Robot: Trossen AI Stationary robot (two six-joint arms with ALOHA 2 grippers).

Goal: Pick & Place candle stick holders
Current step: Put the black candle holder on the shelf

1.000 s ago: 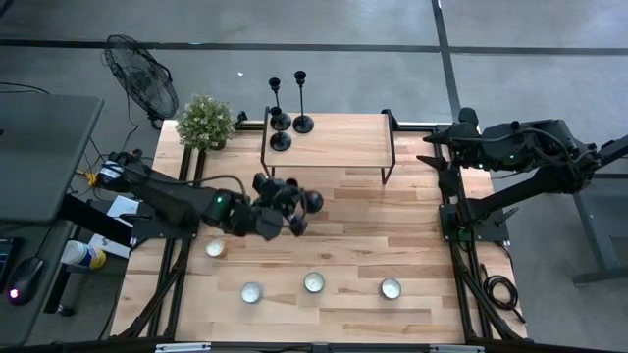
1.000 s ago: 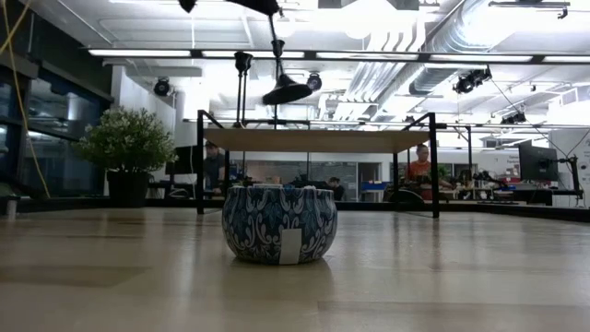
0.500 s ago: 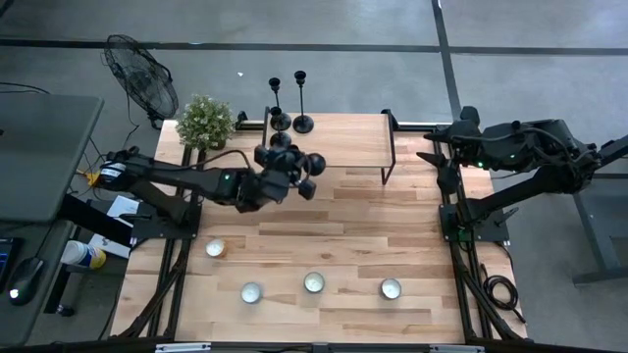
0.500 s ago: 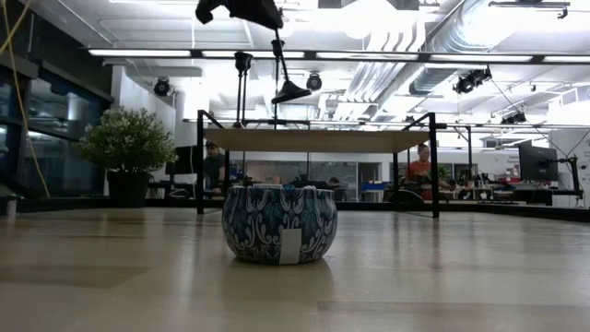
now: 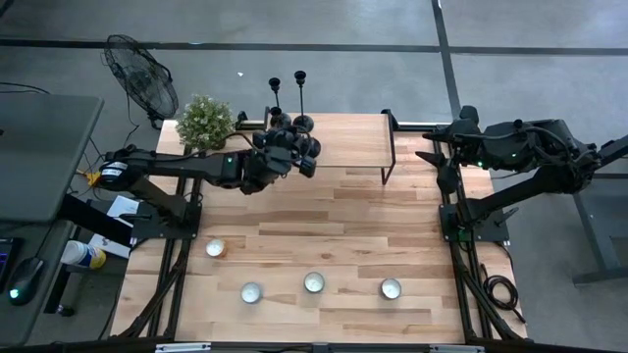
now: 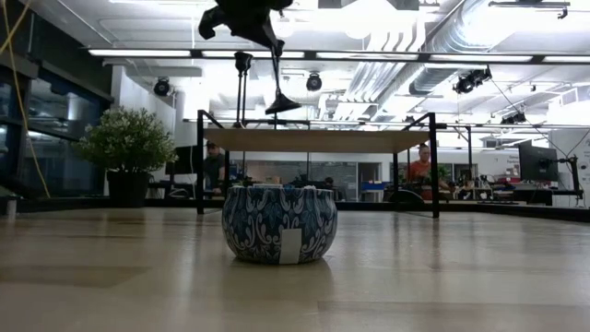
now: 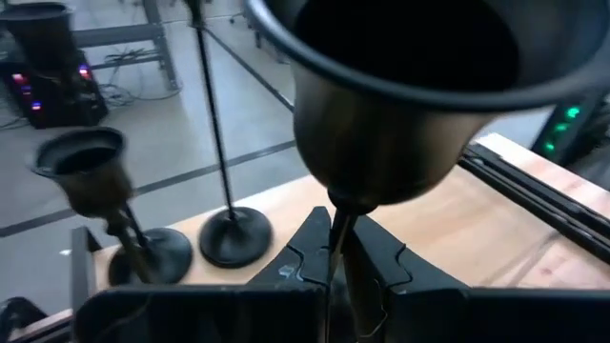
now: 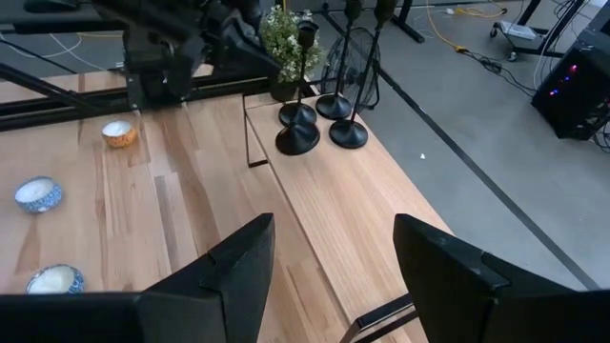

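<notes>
My left gripper [image 5: 287, 153] is over the left end of the raised wooden shelf [image 5: 343, 142] at the table's far side. It is shut on a black candle stick holder [image 6: 278, 78], whose cup [image 7: 400, 95] fills the left wrist view. Other black holders stand on their round bases on the shelf's left end [image 5: 303, 124], [image 7: 233, 238], [image 8: 350, 133]. My right gripper [image 5: 432, 157] waits at the table's far right, open and empty [image 8: 334, 276]. My left gripper pinches the holder's thin stem [image 7: 335, 229] between its two fingers, just below the cup. The holder hangs slanting below the gripper. Its round base [image 6: 281, 104] is tilted and clear above the shelf top.
A potted plant [image 5: 204, 122] stands at the far left corner and a fan [image 5: 142, 74] stands off the table behind it. An orange candle tin and three blue ones [image 5: 313, 282] sit on the front part of the table. A blue patterned tin [image 6: 279, 223] shows in the low view.
My left gripper has carried the holder from the middle of the table toward the far edge, to over the shelf's left end beside the standing holders. The holder has stayed in the hold, hanging and clear of the surface.
</notes>
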